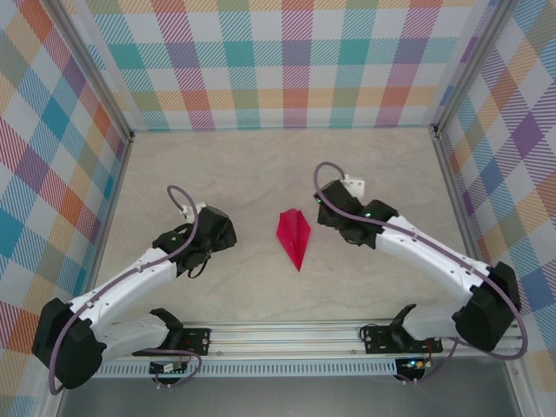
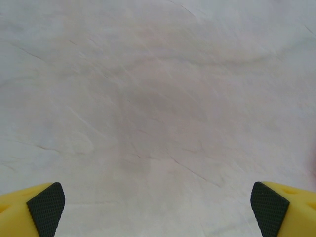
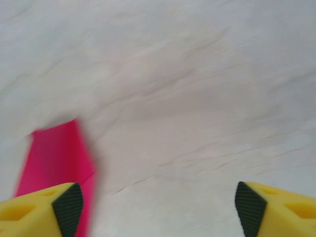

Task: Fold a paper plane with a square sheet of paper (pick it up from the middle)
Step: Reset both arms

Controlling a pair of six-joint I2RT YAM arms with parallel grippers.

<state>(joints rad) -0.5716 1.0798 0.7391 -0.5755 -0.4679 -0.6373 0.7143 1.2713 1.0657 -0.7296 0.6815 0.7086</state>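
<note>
A magenta-pink paper plane [image 1: 294, 236], a narrow dart with a centre crease, lies on the table between the two arms, its point toward the near edge. It lies free, with neither gripper touching it. My left gripper [image 2: 158, 210] hangs to its left, jaws wide open over bare table. My right gripper [image 3: 158, 207] is to the plane's right, also wide open with nothing between the fingers. Part of the pink paper plane [image 3: 57, 155] shows blurred at the lower left of the right wrist view, beside the left fingertip [image 3: 68, 207].
The marble-patterned table [image 1: 261, 165] is walled by checked panels at the back and sides. A metal rail [image 1: 287, 334] with the arm bases runs along the near edge.
</note>
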